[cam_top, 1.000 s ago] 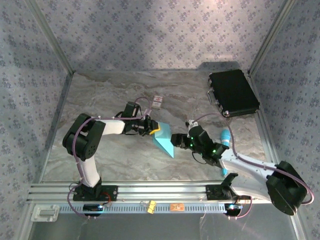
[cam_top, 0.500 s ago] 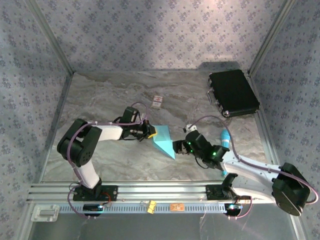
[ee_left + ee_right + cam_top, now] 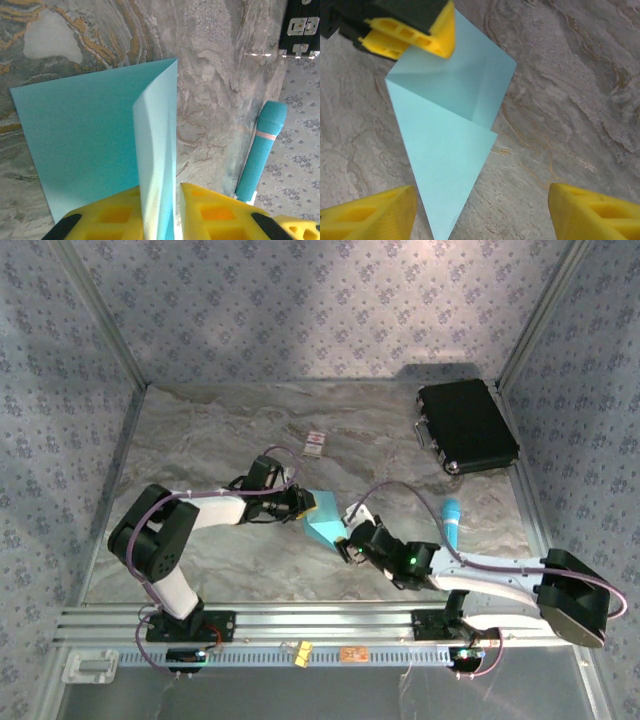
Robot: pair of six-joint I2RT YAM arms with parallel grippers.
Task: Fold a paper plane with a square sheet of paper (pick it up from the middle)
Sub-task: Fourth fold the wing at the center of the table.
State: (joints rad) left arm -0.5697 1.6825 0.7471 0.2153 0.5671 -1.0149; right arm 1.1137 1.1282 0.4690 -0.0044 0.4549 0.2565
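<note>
Soft even overhead light, pics sharp w/ faint shadow on paper (image 3: 75,130).

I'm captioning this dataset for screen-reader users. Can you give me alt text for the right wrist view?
A light-blue paper, folded to a sharp point at the bottom, lies on a marbled table. The left gripper's yellow fingers sit at its upper left corner, and the right gripper's own yellow fingers stand wide apart in the lower corners.
</note>
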